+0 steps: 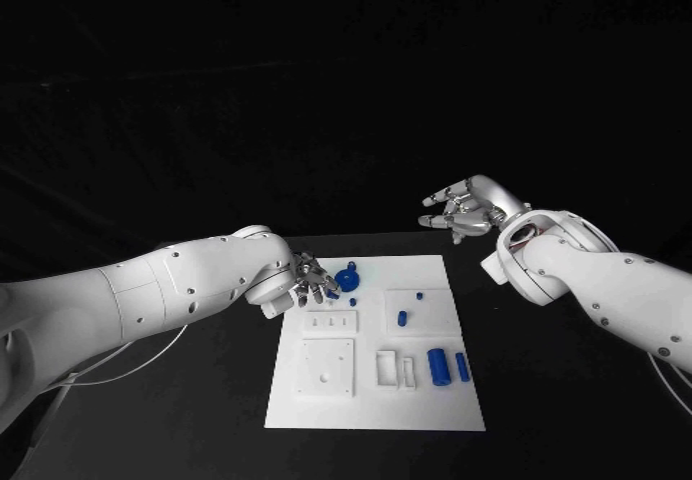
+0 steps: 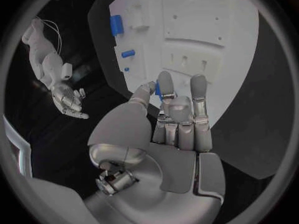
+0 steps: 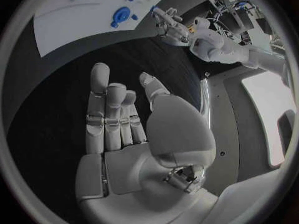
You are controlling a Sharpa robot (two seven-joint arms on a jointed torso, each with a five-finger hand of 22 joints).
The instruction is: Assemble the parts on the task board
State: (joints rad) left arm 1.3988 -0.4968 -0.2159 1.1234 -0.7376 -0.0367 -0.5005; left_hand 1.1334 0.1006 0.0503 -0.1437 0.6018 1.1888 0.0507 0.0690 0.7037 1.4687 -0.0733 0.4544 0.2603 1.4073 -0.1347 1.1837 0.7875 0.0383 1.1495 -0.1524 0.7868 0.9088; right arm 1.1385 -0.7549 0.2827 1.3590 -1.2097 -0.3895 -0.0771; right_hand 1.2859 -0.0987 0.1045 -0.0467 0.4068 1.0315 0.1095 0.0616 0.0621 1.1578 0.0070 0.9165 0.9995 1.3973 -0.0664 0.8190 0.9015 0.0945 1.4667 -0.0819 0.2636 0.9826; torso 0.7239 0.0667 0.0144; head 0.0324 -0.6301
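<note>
Fingers of my left hand (image 1: 310, 281) pinch a blue part (image 1: 348, 278) at the board's (image 1: 433, 400) eleven o'clock corner; right hand (image 1: 459, 212) hangs released. A loose pinch could drop it.

Dim, dark surroundings; wrist views bend straight edges strongly.

left hand (image 1: 312, 279): fingers closed on something small and blue | right hand (image 1: 462, 209): raised; fingers apart

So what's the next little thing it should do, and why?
Probably close the left hand on the round blue part beside its fingertips on the white task board; the right hand hangs open off the board.
</note>
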